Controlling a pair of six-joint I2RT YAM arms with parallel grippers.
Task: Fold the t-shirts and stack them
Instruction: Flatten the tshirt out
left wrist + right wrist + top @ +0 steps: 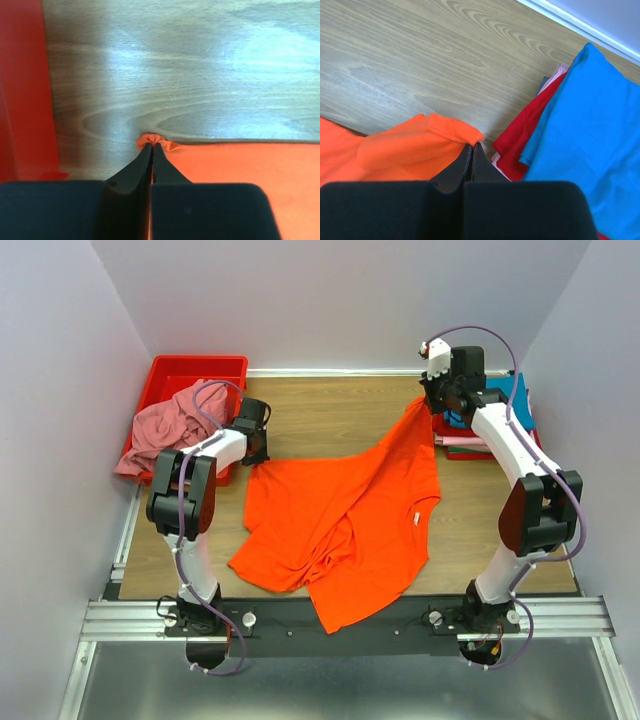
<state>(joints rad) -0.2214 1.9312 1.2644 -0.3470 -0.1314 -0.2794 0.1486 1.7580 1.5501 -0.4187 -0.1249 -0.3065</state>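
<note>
Nearest me, the orange t-shirt (345, 525) lies rumpled on the surface (330, 410), one end draped over the near edge. My left tool (151, 146) is closed on a pinch of its edge, low against the wood. Farther off, my right tool (471, 146) seems clamped on another corner, raised. I judge this is to spread the cloth for folding. Beyond sits the folded stack (480, 435).

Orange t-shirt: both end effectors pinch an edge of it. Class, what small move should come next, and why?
Probably draw the left end effector and right end effector apart, pulling the orange t-shirt taut: both are shut on its edge, and it lies bunched and creased on the table.
</note>
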